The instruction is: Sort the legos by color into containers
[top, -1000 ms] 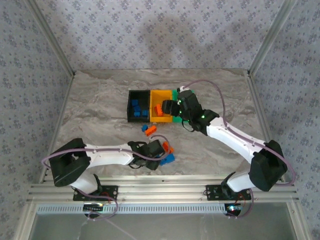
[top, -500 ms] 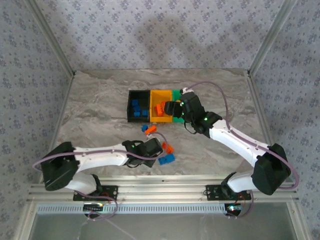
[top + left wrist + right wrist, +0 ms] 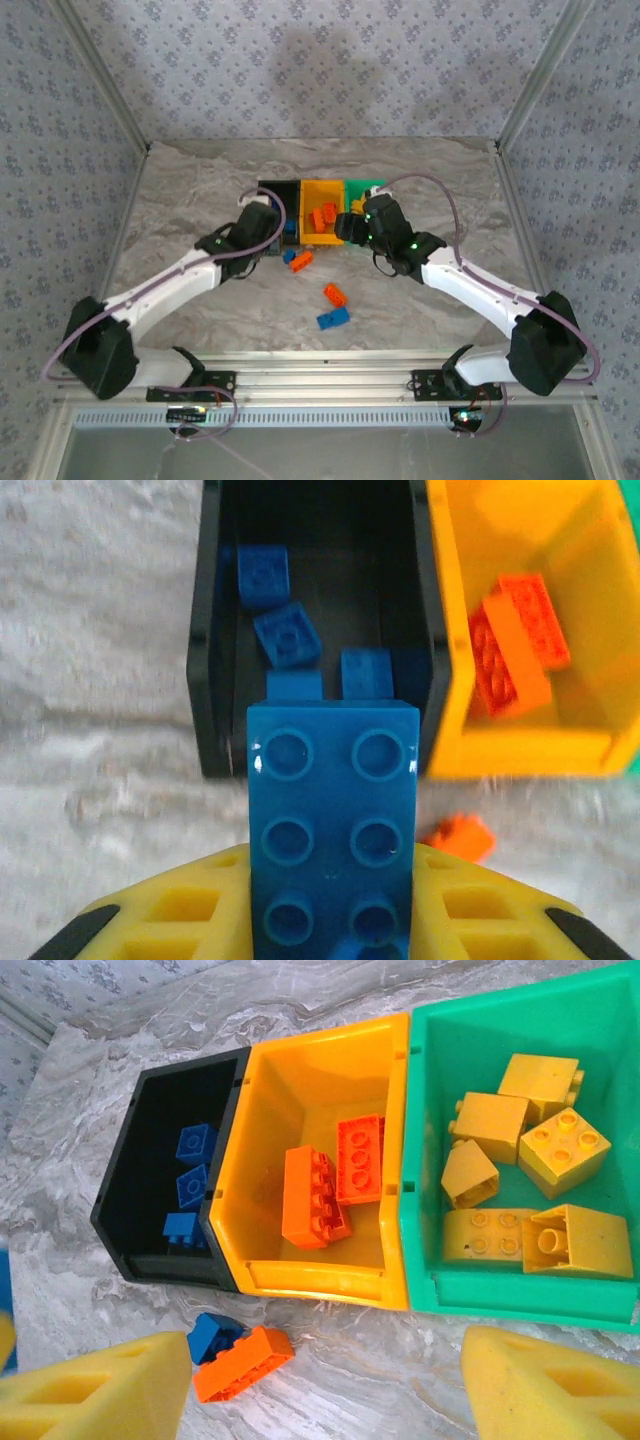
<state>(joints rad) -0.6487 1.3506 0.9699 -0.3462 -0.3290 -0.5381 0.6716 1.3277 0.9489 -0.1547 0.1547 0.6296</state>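
Left claw (image 3: 332, 925), clamped on a blue brick (image 3: 332, 810), hangs at the near wall of the black bin (image 3: 205, 630). Released too soon, the brick could clip that rim and drop to the counter (image 3: 100, 780), or stray right into the yellow-orange bin (image 3: 450, 680). The brick juts from the claw toward the far side, its tip seemingly over the rim. Right claw (image 3: 330, 1380) gapes empty by the yellow-orange and green bins.
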